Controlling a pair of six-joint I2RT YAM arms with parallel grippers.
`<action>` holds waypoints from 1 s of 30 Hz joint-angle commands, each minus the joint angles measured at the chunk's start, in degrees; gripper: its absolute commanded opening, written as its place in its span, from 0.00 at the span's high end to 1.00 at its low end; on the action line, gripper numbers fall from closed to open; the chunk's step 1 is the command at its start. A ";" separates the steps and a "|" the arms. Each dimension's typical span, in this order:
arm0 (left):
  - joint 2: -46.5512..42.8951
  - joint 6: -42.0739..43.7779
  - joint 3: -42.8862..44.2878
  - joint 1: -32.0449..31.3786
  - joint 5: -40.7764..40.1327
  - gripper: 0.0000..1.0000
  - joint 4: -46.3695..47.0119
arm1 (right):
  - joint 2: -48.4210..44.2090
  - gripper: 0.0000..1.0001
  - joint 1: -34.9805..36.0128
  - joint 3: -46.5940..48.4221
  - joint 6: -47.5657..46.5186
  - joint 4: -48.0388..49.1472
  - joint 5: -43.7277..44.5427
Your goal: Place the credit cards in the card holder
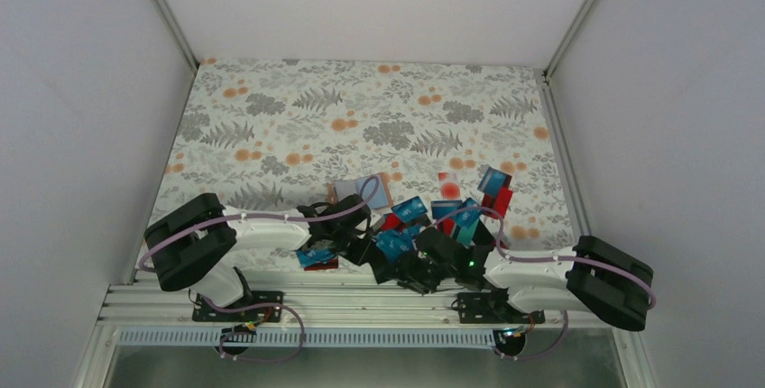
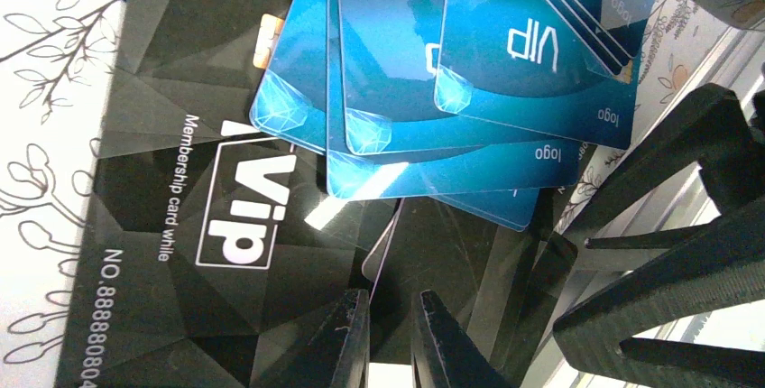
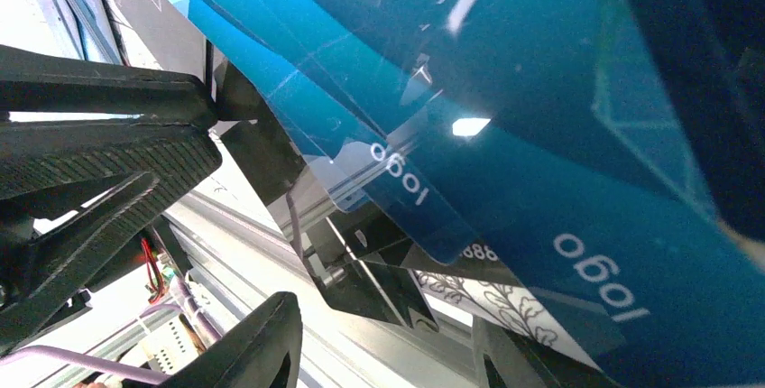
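Credit cards [image 1: 456, 207] lie scattered near the table's front edge: blue, teal, red and black ones. In the left wrist view a black "VIP" card [image 2: 216, 217] lies under a fan of blue cards [image 2: 469, 72]. My left gripper [image 2: 390, 329] is pinched on the edge of another black card [image 2: 451, 262]. My right gripper [image 3: 386, 316] is open, its fingers [image 3: 262, 343] apart, with a black card's corner [image 3: 379, 271] just ahead of the gap. Both grippers meet over the pile [image 1: 390, 257]. A tan-pink card holder [image 1: 340, 192] peeks out behind the left wrist, partly covered.
The floral cloth [image 1: 361, 108] covers the table. The metal front rail [image 1: 361, 302] runs just below the grippers. The right gripper's black fingers [image 2: 686, 253] stand close beside my left fingers. White walls enclose the table on three sides.
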 commanded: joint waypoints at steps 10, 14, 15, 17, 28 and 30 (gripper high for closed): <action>1.07 -2.06 -2.84 -1.08 0.99 0.87 4.38 | 2.37 0.60 -0.71 -2.82 -0.52 9.93 1.14; 1.43 -2.25 -3.19 -1.12 0.98 0.87 4.79 | 2.10 0.67 -1.10 -2.73 -0.98 9.86 1.15; 1.55 -2.30 -3.23 -1.14 0.99 0.87 4.86 | 2.09 0.68 -1.16 -2.71 -1.02 9.78 1.16; 1.70 -2.35 -3.44 -1.15 1.07 0.87 5.20 | 2.16 0.72 -1.25 -2.75 -1.08 9.87 1.05; 2.37 -2.70 -3.16 -1.21 1.04 0.88 5.30 | 1.41 0.95 -1.61 -1.72 -1.71 6.96 0.99; 2.15 -2.89 -2.78 -1.21 0.59 0.88 4.76 | 0.58 0.96 -1.70 -1.66 -1.85 6.22 1.10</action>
